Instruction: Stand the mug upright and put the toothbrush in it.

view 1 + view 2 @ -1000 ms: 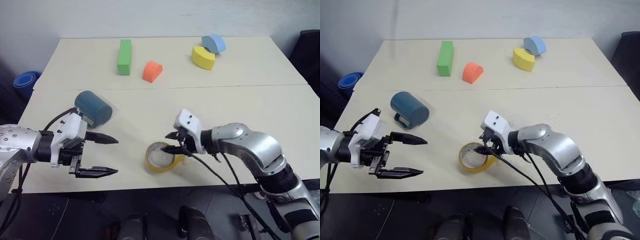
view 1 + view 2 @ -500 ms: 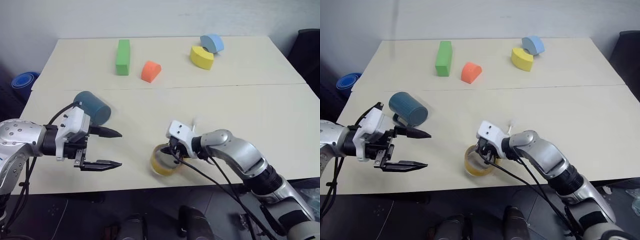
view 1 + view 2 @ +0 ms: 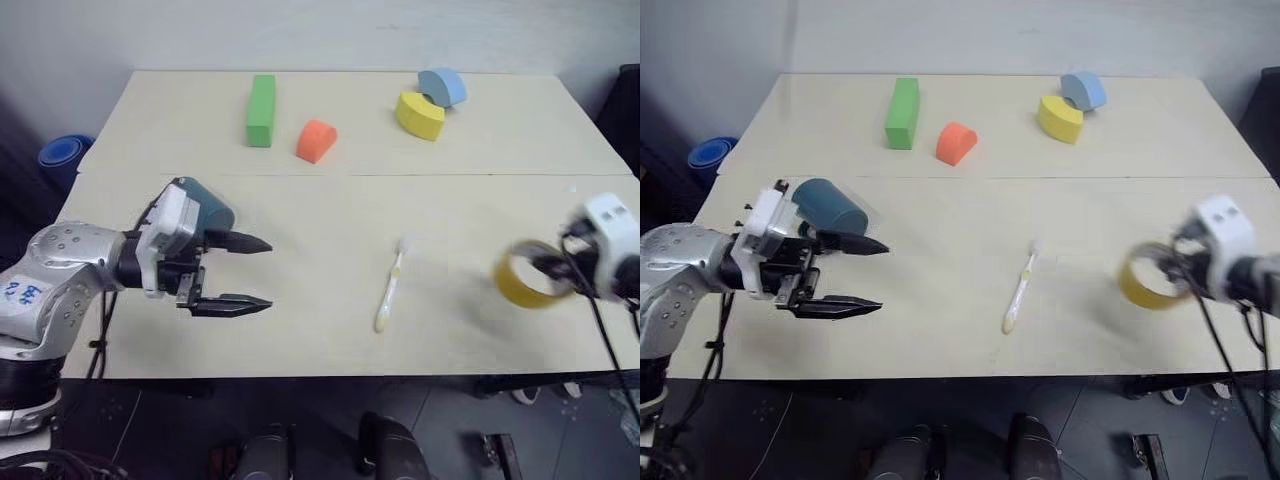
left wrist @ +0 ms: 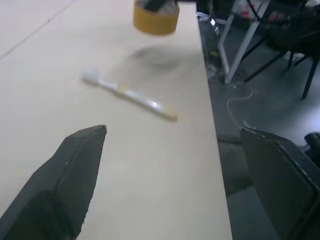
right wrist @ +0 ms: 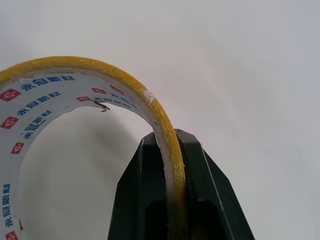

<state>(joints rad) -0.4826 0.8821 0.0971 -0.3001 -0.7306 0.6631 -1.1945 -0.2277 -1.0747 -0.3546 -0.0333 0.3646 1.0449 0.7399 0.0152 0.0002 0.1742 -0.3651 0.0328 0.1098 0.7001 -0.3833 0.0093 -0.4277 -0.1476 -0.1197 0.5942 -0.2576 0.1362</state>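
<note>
The dark teal mug (image 3: 207,213) lies on its side at the table's left, partly hidden behind my left wrist. My left gripper (image 3: 262,272) stands open just in front of and to the right of the mug, with nothing between its fingers. The pale toothbrush (image 3: 390,297) lies flat near the table's middle front, bristle head away from me; it is also in the left wrist view as the toothbrush (image 4: 127,93). My right gripper (image 5: 170,145) is shut on the wall of a yellow tape roll (image 3: 527,273), held above the table at the far right.
Along the back of the table lie a green block (image 3: 261,110), an orange block (image 3: 316,140), a yellow block (image 3: 420,114) and a light blue block (image 3: 443,86). A blue object (image 3: 62,155) sits on the floor beyond the table's left edge.
My right gripper shut on the tape roll and carried it from the table's middle to the far right, uncovering the toothbrush. My left gripper moved a little toward the middle, still open.
</note>
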